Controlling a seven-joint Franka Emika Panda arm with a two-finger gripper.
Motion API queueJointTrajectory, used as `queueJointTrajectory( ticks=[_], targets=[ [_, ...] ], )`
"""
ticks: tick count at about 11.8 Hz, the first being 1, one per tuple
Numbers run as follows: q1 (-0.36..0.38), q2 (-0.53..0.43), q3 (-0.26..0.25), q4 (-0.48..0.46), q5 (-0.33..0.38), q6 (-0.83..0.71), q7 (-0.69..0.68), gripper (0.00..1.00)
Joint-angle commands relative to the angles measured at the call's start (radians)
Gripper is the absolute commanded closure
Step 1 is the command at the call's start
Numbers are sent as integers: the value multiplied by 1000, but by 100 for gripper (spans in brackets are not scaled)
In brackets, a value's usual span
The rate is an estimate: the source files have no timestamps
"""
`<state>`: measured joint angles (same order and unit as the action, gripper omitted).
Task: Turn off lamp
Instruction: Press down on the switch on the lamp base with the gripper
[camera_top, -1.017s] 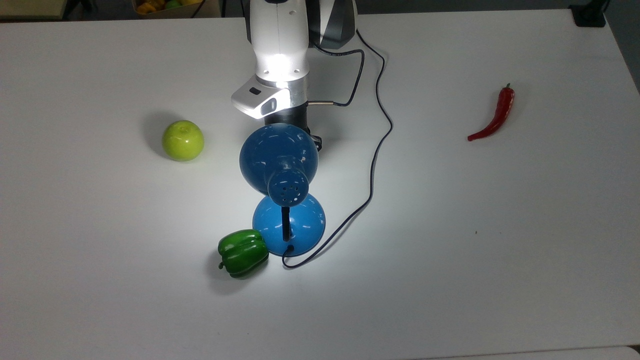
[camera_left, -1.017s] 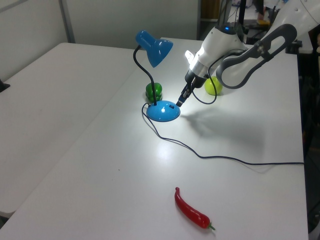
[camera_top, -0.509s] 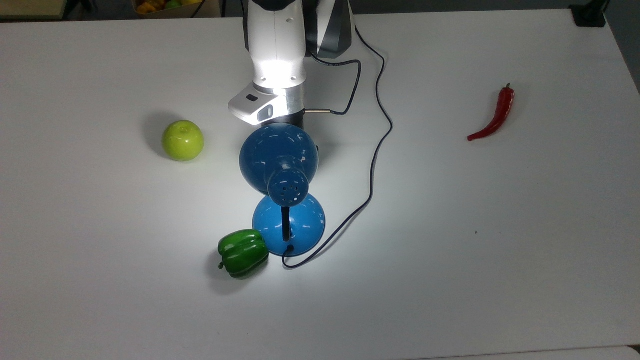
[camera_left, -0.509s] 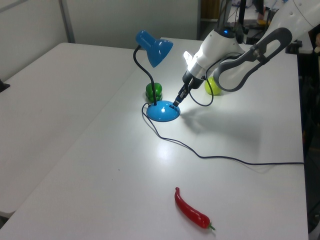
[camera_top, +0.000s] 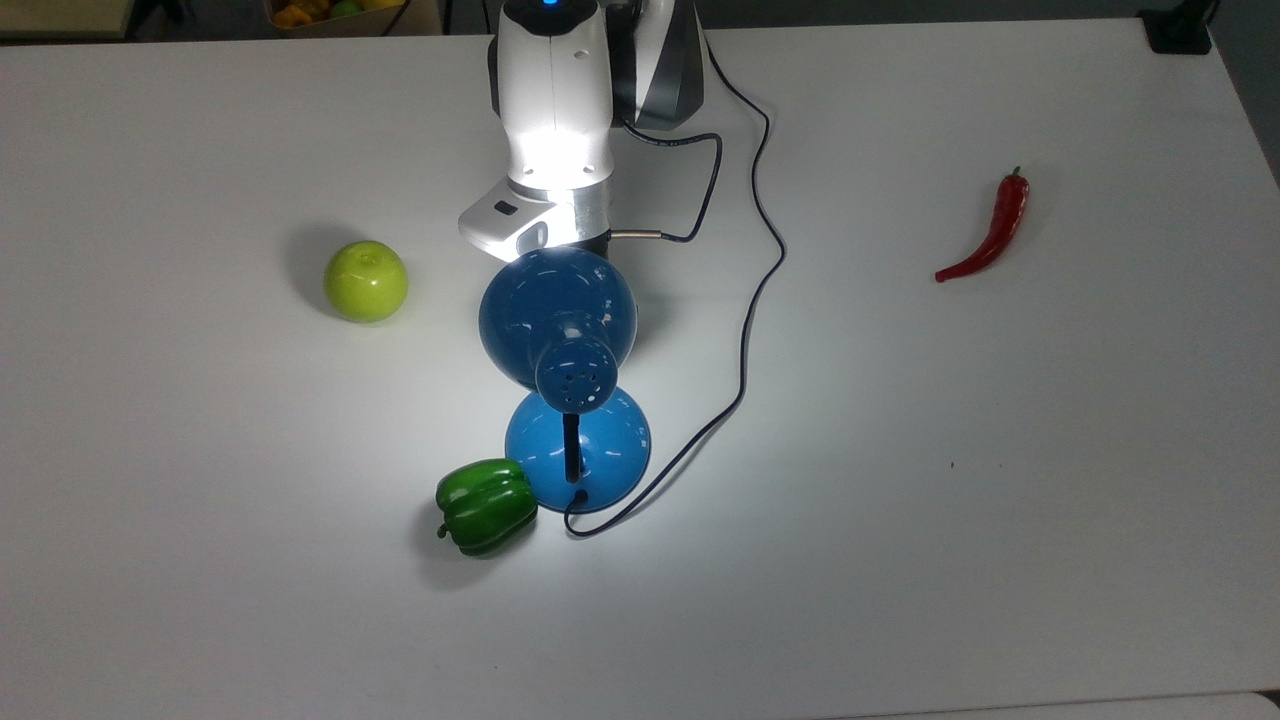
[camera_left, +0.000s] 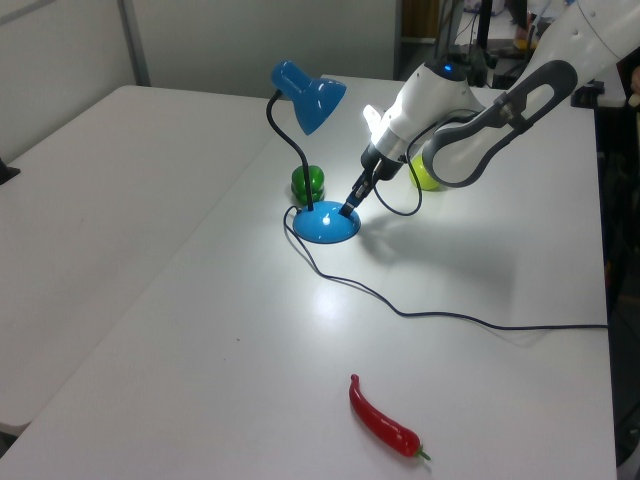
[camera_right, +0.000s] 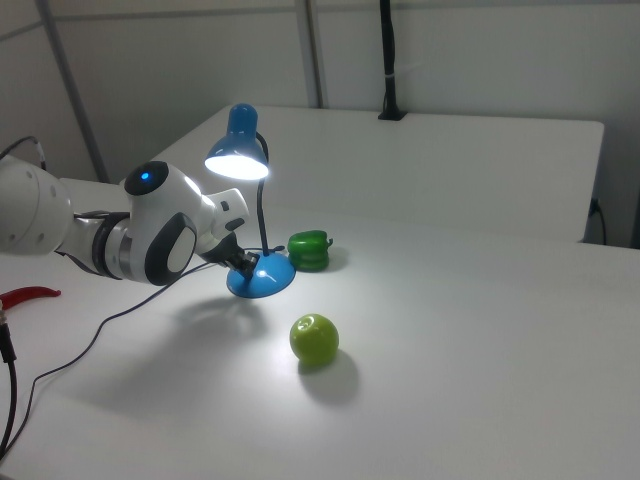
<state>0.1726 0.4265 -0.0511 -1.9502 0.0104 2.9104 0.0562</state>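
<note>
Gripper (camera_left: 347, 209), fingers seemingly pinched together, tips down at the rim of the lamp (camera_left: 326, 222) base near the left view's centre, the lit shade directly above.

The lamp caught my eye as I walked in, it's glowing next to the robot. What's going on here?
A single robot arm has its gripper down at the round base of the blue lamp, apparently going for its switch. The lamp is lit, casting a bright pool on the white table. A green bell pepper sits against the base, with a green apple and a red chili lying farther off, untouched.
</note>
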Motion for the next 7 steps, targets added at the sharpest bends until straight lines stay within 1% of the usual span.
queueJointTrajectory(
  ticks=[1,7],
  targets=[
    [13,11,-13,7,-13,21,24,100],
    [11,8,-16,-25,-15,13,19,100]
  ],
)
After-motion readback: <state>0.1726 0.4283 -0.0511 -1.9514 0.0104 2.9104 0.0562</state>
